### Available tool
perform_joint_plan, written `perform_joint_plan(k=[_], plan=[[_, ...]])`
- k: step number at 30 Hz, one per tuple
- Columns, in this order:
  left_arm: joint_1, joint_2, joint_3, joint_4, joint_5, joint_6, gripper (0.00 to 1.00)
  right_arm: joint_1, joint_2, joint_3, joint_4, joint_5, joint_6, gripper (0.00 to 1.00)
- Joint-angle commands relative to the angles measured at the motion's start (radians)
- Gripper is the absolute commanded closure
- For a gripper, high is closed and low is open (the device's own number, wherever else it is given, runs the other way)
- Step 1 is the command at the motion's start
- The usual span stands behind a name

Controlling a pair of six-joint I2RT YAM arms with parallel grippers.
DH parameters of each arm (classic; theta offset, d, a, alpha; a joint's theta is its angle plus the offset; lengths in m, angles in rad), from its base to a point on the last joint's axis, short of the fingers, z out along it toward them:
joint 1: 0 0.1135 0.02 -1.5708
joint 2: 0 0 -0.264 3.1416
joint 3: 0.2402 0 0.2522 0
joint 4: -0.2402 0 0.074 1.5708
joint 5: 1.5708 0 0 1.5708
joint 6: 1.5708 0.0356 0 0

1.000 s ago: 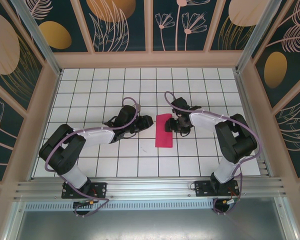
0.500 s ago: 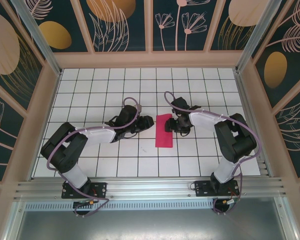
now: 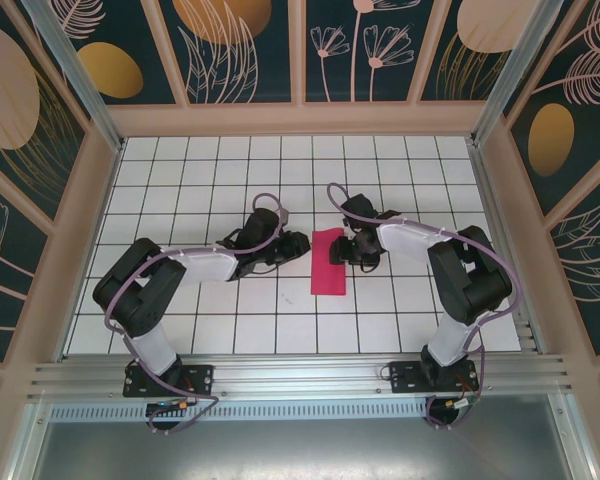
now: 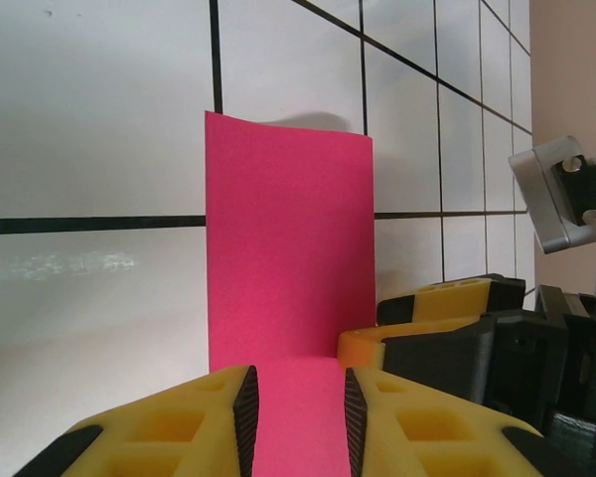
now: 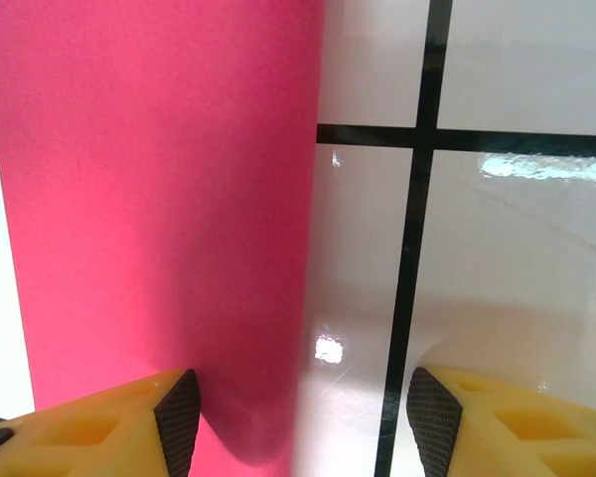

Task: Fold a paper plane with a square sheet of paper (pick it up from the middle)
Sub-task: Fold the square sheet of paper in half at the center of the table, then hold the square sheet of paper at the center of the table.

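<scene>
At the centre of the top view, the square sheet of paper (image 3: 328, 261), already creased into a narrow pink rectangle, lies flat on the counter (image 3: 180, 180), just where it lay a second ago. The left hand (image 3: 296, 243) has slid rightward to the sheet's upper left edge, its fingers partly apart and gripping nothing. The right hand (image 3: 340, 248) sits at the upper right edge, wide open and empty. Both hands now flank the sheet, probably ready for the next fold.

Magenta-pink folded paper sheet (image 3: 328, 268) flat on white tiled tabletop (image 3: 230, 330) | left gripper (image 3: 298, 245) at its left edge | right gripper (image 3: 338, 250) straddling its right edge — the two face each other.
</scene>
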Motion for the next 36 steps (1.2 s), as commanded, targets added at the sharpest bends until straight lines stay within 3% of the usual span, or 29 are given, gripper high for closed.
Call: perform_joint_plan(k=[1, 10, 18, 36], plan=[[-0.014, 0.027, 0.032, 0.011, 0.025, -0.007, 0.67, 0.006, 0.053, -0.005, 0.004, 0.018, 0.011, 0.38], [-0.034, 0.106, 0.095, 0.003, 0.042, -0.027, 0.8, 0.006, 0.061, -0.008, 0.005, 0.025, 0.013, 0.38], [-0.045, 0.166, 0.142, -0.051, 0.031, -0.029, 0.86, 0.007, 0.068, -0.012, 0.012, 0.02, 0.014, 0.38], [-0.059, 0.254, 0.179, -0.143, 0.001, 0.002, 0.88, 0.007, 0.048, 0.001, 0.027, -0.021, 0.032, 0.37]])
